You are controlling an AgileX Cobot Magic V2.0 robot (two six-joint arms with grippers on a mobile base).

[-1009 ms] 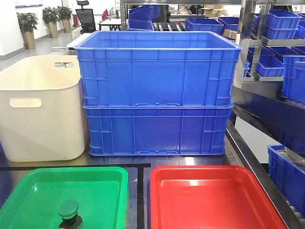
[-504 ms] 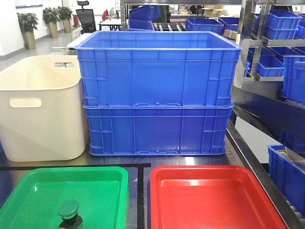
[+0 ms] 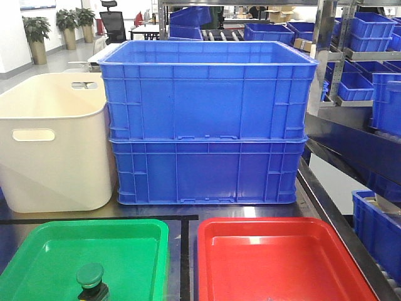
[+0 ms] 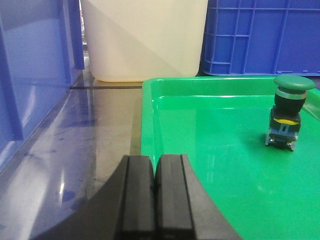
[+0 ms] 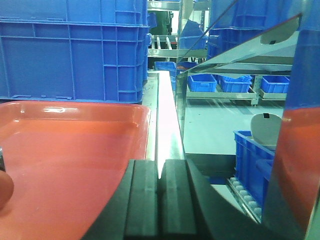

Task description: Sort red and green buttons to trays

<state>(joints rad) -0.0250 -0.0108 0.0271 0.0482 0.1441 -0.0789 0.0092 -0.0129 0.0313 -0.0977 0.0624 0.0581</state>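
green button (image 4: 287,112) stands upright in the green tray (image 4: 150,100), about midway across. left gripper (image 4: 155,192) and right gripper (image 5: 160,197): closed, empty. risk: closed jaws would topple it on approach.

- The left gripper (image 4: 155,192) shows only in the left wrist view, at the bottom edge: two black, flat-faced rectangular finger pads (image 4: 139,195), matte and rubbery in look.
- Each pad sits on a darker grey finger body that curves outward and widens toward the camera.
- The right gripper (image 5: 160,197) looks the same in the right wrist view: twin black block-shaped pads (image 5: 143,197) on curved dark grey bodies.
- No cables, screws or markings can be made out on either.
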